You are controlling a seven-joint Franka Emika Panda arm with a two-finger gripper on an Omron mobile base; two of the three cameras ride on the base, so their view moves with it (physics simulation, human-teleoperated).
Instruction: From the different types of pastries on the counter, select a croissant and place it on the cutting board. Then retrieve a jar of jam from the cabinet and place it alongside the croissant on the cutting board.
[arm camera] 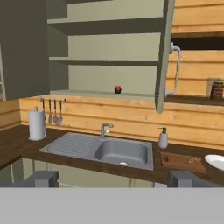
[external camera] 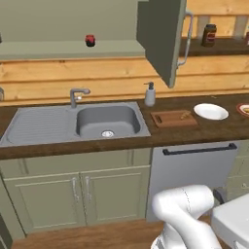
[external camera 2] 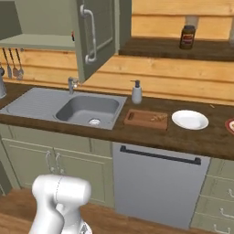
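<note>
The cabinet [external camera: 68, 24] stands open, its door [external camera: 163, 39] swung out. On its lowest shelf sits the small red-topped jar of jam [external camera: 90, 40], also visible far ahead in the hand view [arm camera: 117, 89]. Right of the sink, the reddish-brown cutting board [external camera: 170, 119] lies on the counter [external camera: 73, 151] with the small croissant [external camera: 185, 115] on its right part; both appear in the right base view too, board [external camera 2: 141, 119] and croissant [external camera 2: 158, 118]. My gripper [arm camera: 113, 179] is open and empty, well back from the counter, fingertips [arm camera: 41, 178] wide apart.
A steel sink [external camera: 107, 120] with faucet [external camera: 78, 95], a soap dispenser [external camera: 150, 94], a white plate [external camera: 210, 111] beside the board, and another plate at the right edge [external camera: 244, 109]. A tall brown jar [external camera: 209, 35] stands on the open wooden shelf. Paper towel roll [arm camera: 37, 124] at left.
</note>
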